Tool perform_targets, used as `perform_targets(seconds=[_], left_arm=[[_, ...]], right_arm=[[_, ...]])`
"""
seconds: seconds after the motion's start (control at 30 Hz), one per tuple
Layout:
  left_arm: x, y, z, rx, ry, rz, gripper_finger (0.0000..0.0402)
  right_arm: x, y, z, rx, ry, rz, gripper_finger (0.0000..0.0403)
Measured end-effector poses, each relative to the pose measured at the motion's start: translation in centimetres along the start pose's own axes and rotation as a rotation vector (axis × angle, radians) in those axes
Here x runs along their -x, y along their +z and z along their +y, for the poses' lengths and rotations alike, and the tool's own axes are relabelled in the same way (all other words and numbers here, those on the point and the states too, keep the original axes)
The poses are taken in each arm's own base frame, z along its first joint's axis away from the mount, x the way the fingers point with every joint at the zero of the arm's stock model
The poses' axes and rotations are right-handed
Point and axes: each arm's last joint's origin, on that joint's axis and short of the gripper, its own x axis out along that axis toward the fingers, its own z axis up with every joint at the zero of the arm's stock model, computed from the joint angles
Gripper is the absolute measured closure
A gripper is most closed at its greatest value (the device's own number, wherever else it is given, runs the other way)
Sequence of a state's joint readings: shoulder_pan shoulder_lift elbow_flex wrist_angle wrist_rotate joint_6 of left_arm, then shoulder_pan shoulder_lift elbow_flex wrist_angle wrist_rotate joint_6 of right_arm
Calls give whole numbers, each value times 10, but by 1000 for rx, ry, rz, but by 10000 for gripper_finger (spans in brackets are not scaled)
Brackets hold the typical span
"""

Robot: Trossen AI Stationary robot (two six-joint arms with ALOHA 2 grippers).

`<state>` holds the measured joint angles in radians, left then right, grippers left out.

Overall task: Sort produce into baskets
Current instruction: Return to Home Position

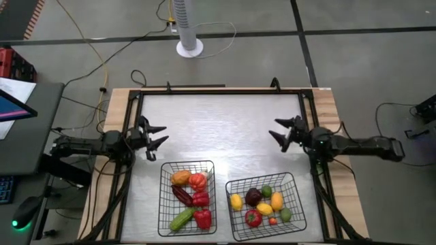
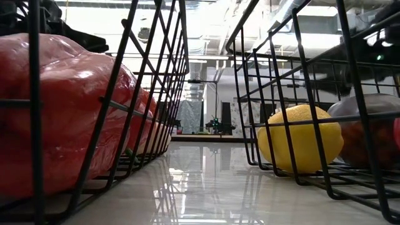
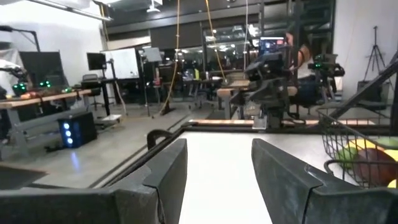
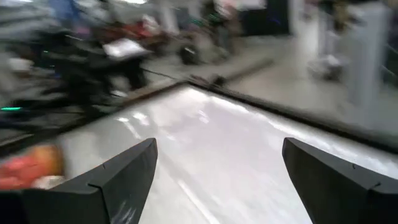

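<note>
Two black wire baskets stand near the table's front edge. The left basket (image 1: pixel 187 197) holds red peppers, a tomato, an orange piece, a dark purple piece and a green cucumber. The right basket (image 1: pixel 266 204) holds lemons, limes, a dark purple piece and red pieces. My left gripper (image 1: pixel 158 138) hovers partly open at the table's left side, nothing between its fingers (image 3: pixel 168 180). My right gripper (image 1: pixel 281 131) hovers open at the right side, its fingers (image 4: pixel 124 174) wide apart over bare table.
A black frame (image 1: pixel 221 90) runs around the table top, with bare table between the two grippers. In the low view, a red pepper (image 2: pixel 62 106) and a lemon (image 2: pixel 300 137) show close up behind the basket wires. A white fan base (image 1: pixel 189 46) stands beyond the far edge.
</note>
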<state>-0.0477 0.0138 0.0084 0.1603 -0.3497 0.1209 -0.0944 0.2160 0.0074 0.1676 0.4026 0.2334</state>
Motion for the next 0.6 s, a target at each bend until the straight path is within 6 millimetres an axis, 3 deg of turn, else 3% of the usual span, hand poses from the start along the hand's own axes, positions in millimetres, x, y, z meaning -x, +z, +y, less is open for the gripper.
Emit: perform_targets(seconds=[0.17, 0.6], left_arm=[[0, 0, 0, 3, 6, -2, 233], [0, -4, 0, -92, -2, 42, 233]], right_arm=[[-1, -7, -8, -90, -99, 58, 29], [-2, -7, -9, -88, -107, 71, 28]])
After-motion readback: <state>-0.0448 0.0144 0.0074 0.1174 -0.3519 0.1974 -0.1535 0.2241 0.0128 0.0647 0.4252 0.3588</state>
